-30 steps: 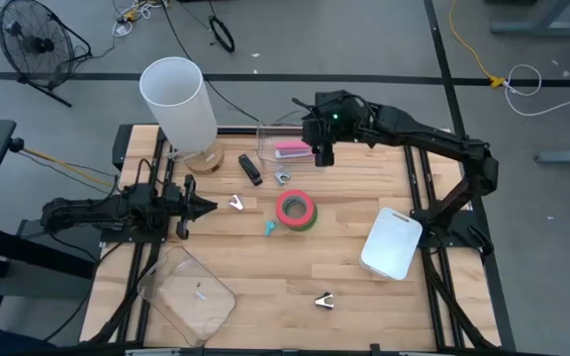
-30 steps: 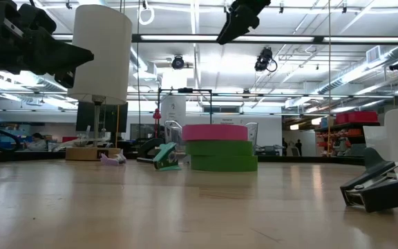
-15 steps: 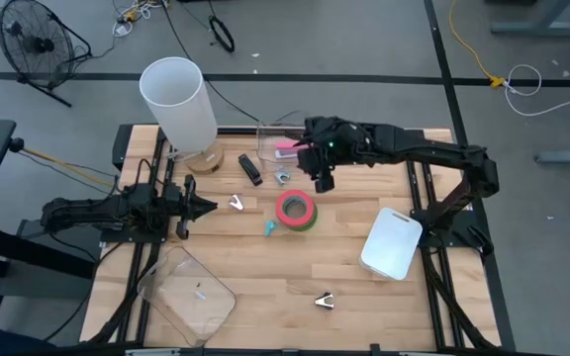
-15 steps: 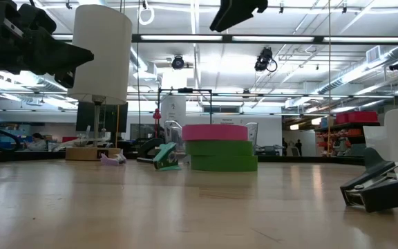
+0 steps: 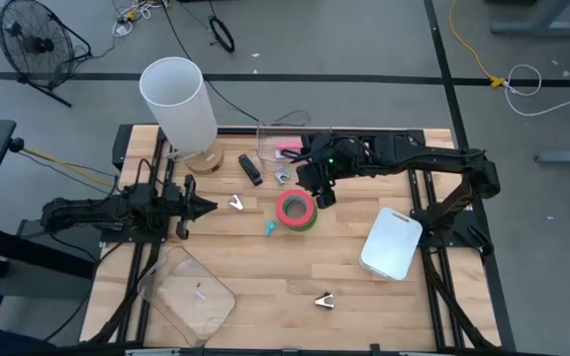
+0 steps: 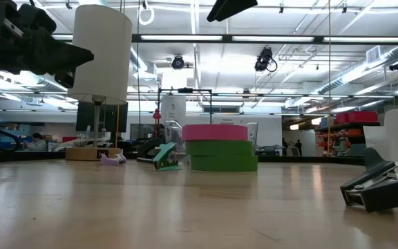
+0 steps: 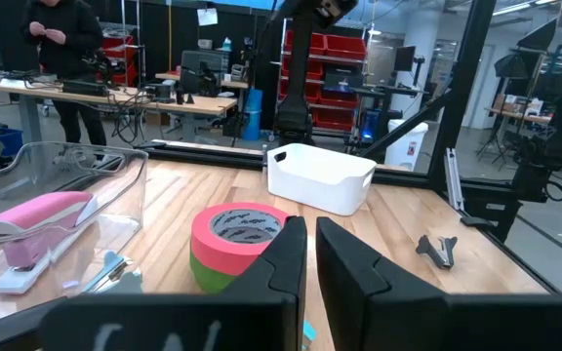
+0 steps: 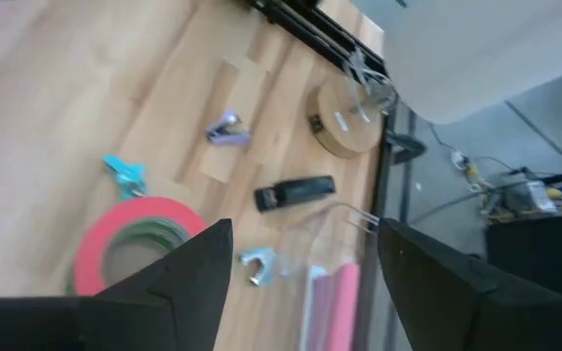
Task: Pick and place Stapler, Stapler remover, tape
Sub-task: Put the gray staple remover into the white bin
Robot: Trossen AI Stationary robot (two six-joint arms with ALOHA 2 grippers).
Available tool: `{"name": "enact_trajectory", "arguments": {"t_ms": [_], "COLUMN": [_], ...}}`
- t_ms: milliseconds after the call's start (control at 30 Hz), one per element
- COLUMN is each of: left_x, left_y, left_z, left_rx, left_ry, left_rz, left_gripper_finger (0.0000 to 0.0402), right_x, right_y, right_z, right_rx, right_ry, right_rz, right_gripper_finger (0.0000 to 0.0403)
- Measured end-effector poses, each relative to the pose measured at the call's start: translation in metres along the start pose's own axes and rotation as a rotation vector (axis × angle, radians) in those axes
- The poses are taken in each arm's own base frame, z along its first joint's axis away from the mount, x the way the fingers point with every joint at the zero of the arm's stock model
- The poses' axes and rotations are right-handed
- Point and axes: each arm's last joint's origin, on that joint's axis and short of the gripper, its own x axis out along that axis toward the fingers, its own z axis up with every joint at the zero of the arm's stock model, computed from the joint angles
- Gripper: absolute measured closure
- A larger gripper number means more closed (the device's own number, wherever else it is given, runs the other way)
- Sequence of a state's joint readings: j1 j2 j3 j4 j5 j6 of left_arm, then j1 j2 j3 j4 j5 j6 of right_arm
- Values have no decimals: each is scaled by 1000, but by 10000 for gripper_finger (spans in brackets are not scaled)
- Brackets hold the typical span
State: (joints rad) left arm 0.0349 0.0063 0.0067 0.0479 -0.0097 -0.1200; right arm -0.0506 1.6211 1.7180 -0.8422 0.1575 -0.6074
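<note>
High view: teal remover [image 5: 270, 227] beside tape [image 5: 296, 210], possibly touching.

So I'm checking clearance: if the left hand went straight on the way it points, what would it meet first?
Probably the right arm; the shut left hand points over the stacked tape, though the gap between them is hard to judge.

**Wooden table: surface contents**

Wooden table [image 5: 265, 277], slatted top. On it: stacked tape [image 5: 296, 210], pink-red roll over green; teal staple remover [image 5: 269, 227] just beside it; black stapler [image 5: 250, 169]; two silver removers [image 5: 237, 204] [image 5: 282, 177]; black remover [image 5: 325, 301]; white bin [image 5: 392, 242]; clear bin [image 5: 277, 148] holding a pink stapler [image 5: 287, 146]; second clear bin [image 5: 186, 294]; lamp base [image 5: 204, 158].
</note>
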Motion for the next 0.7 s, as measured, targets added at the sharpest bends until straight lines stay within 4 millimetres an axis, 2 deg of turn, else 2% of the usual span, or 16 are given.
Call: {"name": "enact_trajectory", "arguments": {"t_ms": [433,700], "left_x": [0,0], "left_y": [0,0], "left_z": [0,0], "left_rx": [0,0], "left_ry": [0,0], "left_rz": [0,1], "left_gripper_finger": [372,372], "right_x": [-4,-5], "right_y": [23,29], "right_z": [4,8], "right_rx": [20,33], "right_ry": [29,24], "right_rz": [121,134], "right_gripper_finger": [149,149]}}
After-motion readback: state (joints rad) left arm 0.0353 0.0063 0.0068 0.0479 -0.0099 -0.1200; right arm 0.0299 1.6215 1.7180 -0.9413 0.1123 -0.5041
